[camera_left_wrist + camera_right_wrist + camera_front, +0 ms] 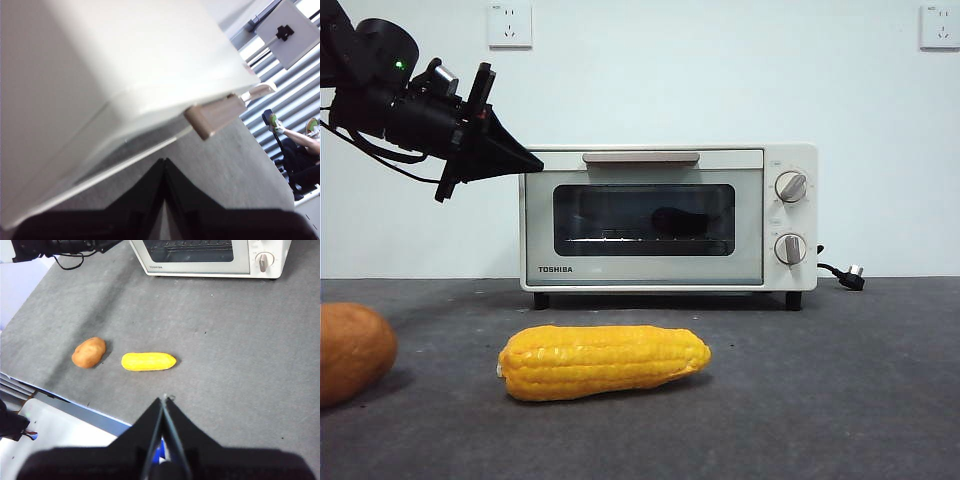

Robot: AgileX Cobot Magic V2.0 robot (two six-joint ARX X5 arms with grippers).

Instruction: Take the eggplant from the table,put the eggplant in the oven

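Left gripper point(532, 160), jaws pressed together and empty, hangs at the upper left corner of the one TOSHIBA oven point(668, 217), whose door is closed; the right gripper point(164, 401), jaws likewise together and holding nothing, waits high over the near table point(840, 400). One eggplant point(675, 222) shows only as a dim dark shape on the rack behind the glass. One corn cob point(604, 361) lies in front of the oven, with one potato point(350, 352) to its left, cut off by the frame edge.
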